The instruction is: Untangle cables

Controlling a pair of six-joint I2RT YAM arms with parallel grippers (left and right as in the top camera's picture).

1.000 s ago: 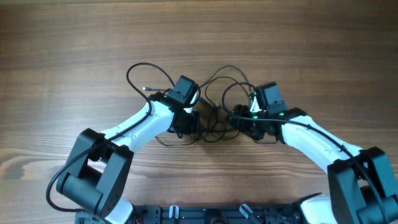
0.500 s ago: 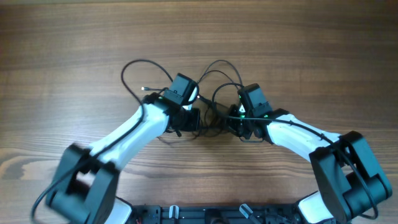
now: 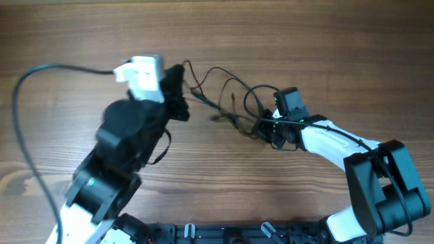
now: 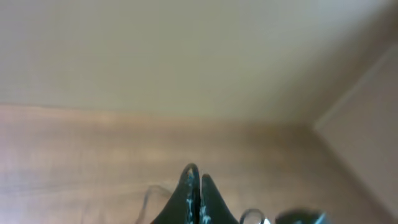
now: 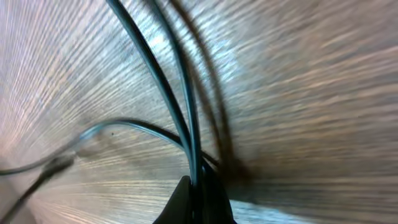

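Right gripper (image 3: 270, 129) is pinched shut on the cables (image 3: 227, 108), its fingertips low at the wooden table (image 3: 305, 41). The right arm (image 3: 332, 142) reaches in flat behind it. Up and to the left of the right gripper, the left gripper (image 3: 182, 95) is also closed, and the cables' far strands run into its tip. The left arm (image 3: 129, 135) stands high off the table, close under the overhead camera and blurred. There are two arms and two grippers. The cords in the tangle overlap too much to count, though the right wrist view shows three strands leaving the pinch. The tangle's long axis runs diagonally from the right gripper up-left to the left gripper, with loops bulging just above the right gripper.
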